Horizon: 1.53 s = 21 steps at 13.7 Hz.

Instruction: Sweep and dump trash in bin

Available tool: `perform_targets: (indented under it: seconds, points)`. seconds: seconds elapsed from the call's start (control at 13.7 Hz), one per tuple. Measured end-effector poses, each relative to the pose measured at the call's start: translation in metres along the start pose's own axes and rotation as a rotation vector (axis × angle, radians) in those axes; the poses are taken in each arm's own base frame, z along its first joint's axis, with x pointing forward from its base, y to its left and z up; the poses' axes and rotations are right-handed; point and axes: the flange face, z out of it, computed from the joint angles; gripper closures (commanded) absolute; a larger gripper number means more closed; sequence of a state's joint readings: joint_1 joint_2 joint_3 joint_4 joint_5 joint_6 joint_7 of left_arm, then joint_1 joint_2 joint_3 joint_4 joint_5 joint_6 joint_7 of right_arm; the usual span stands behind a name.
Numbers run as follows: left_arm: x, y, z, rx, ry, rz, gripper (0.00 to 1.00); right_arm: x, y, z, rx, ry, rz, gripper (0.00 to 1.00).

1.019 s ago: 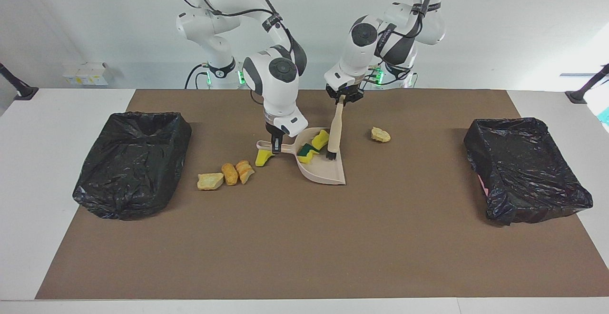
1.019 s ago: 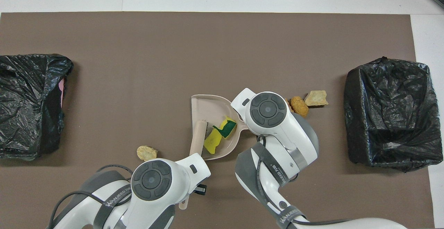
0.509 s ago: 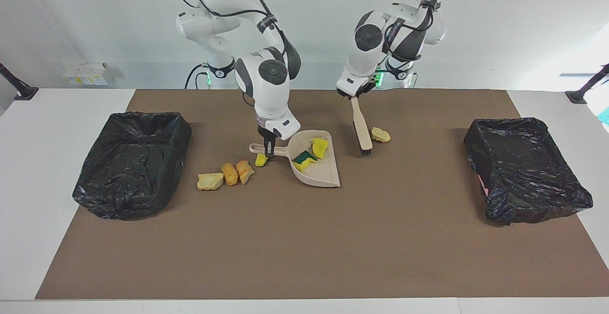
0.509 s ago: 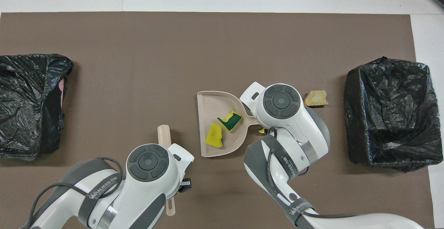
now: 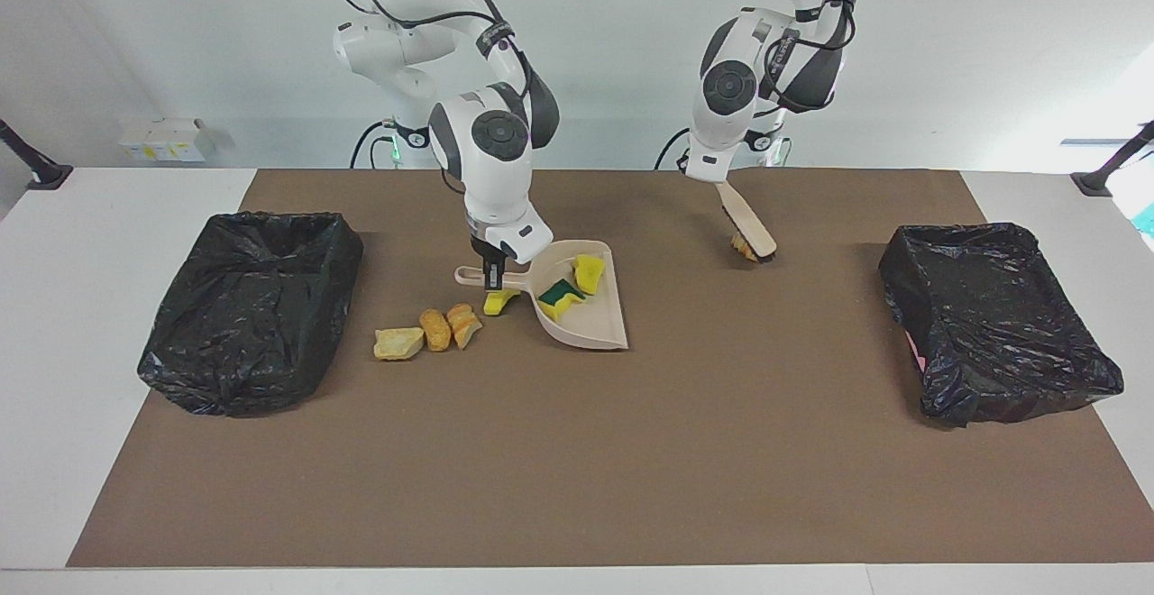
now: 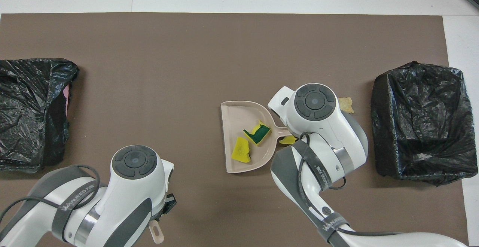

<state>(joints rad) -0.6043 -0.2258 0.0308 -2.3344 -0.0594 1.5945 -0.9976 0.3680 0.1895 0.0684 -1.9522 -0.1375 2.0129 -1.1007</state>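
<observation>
My right gripper [image 5: 491, 276] is shut on the handle of the beige dustpan [image 5: 590, 324], which carries a yellow sponge piece [image 5: 589, 272] and a green-backed one [image 5: 561, 292]. Another yellow sponge piece [image 5: 499, 302] lies under the handle. Three tan bread chunks [image 5: 435, 330] sit on the mat toward the right arm's end. My left gripper [image 5: 715, 182] is shut on the brush [image 5: 746, 216]. The brush's head rests against a lone bread chunk [image 5: 739, 244] toward the left arm's end. In the overhead view the arms hide both grippers.
Two bins lined with black bags stand on the brown mat. One bin [image 5: 270, 221] is at the right arm's end, the other bin [image 5: 956, 234] at the left arm's end. The three bread chunks lie between the dustpan and the nearer bin.
The left arm lifted the brush out of the dustpan and swung it to the lone bread chunk. The right gripper shifted the dustpan a little toward the right arm's end.
</observation>
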Motion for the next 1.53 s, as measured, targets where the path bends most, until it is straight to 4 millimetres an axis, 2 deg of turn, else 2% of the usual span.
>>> perform_targets:
  seconds: [0.22, 0.29, 0.58, 0.8, 0.95, 1.09, 1.31, 1.53]
  points:
    - [0.022, -0.019, -0.002, -0.009, -0.004, -0.065, 1.0, -0.002, -0.006, 0.002, 0.038, -0.021, 0.011, 1.0]
    - [0.024, -0.024, 0.002, -0.008, -0.009, -0.074, 1.0, -0.002, -0.008, 0.001, 0.042, -0.028, 0.018, 1.0]
    - [0.018, -0.046, 0.042, 0.01, -0.034, -0.078, 1.0, -0.001, -0.012, 0.003, 0.027, -0.07, -0.003, 1.0]
    - [0.031, -0.052, 0.043, -0.046, -0.017, -0.063, 1.0, 0.009, -0.016, 0.002, 0.002, -0.096, -0.028, 1.0]
    - [0.038, -0.042, 0.042, -0.098, 0.028, -0.05, 1.0, 0.012, -0.016, 0.005, -0.006, -0.092, -0.03, 1.0]
    - [0.042, -0.022, 0.047, -0.131, 0.069, -0.018, 1.0, 0.023, -0.017, 0.012, -0.015, -0.087, -0.026, 1.0]
    - [0.034, 0.017, 0.051, -0.209, 0.084, 0.052, 1.0, 0.039, -0.021, 0.018, -0.031, -0.08, -0.026, 1.0]
    - [0.018, 0.059, 0.041, -0.316, 0.098, 0.163, 1.0, 0.045, -0.02, 0.019, -0.045, -0.071, -0.025, 1.0]
